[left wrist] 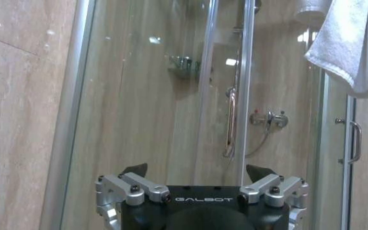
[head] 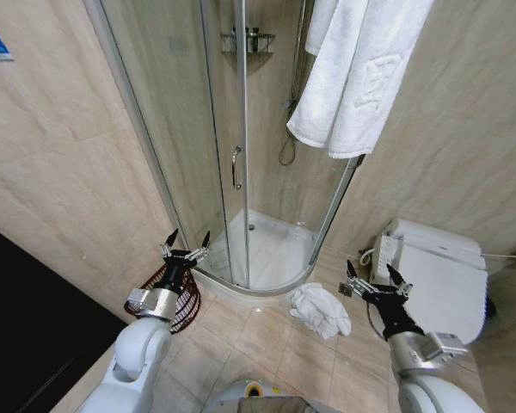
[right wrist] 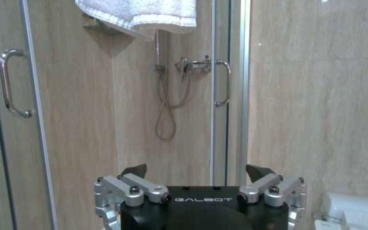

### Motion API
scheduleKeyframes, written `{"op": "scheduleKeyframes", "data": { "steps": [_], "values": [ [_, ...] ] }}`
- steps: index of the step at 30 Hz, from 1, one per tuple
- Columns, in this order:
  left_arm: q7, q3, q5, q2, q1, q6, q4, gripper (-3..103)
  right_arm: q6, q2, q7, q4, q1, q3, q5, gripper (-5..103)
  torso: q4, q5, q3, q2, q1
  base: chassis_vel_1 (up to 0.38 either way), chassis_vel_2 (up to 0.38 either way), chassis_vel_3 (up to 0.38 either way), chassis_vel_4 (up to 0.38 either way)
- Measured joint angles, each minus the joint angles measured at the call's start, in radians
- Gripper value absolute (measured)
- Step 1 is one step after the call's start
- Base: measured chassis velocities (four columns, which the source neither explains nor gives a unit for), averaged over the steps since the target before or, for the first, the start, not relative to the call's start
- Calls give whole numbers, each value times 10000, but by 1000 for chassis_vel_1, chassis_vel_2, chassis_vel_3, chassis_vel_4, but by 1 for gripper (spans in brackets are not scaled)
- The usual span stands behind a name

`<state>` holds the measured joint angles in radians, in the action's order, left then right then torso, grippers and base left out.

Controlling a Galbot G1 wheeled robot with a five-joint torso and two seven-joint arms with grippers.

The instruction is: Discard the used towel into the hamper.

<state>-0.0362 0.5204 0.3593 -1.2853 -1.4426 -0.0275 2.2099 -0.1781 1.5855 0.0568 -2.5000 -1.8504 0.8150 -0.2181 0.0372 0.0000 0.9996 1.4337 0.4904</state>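
**Towel down, both grippers up and empty**

The towel (head: 321, 310) lies crumpled on the floor (head: 258, 340), just in front of the shower (head: 267, 249) and beside the toilet (head: 439, 275). The left gripper (head: 186, 245) is raised, fingers spread, nothing in them, right above the hamper (head: 179, 301) by the wall. Over on the other side the right gripper (head: 376, 275) hovers near the toilet, fingers released too. A second towel (head: 361, 69) hangs up high.

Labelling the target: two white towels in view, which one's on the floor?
The crumpled towel on the tiles before the shower; the other towel hangs overhead.
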Motion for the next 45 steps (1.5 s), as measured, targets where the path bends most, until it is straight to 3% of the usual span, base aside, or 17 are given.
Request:
{"op": "scheduleKeyframes", "data": {
  "steps": [45],
  "values": [
    [-102,79,-10,-73,-191,145,88,100,470,-32,148,0,99,82,-65,100,0,0,0,1,-1,-28,28,31,-24]
  ]
}}
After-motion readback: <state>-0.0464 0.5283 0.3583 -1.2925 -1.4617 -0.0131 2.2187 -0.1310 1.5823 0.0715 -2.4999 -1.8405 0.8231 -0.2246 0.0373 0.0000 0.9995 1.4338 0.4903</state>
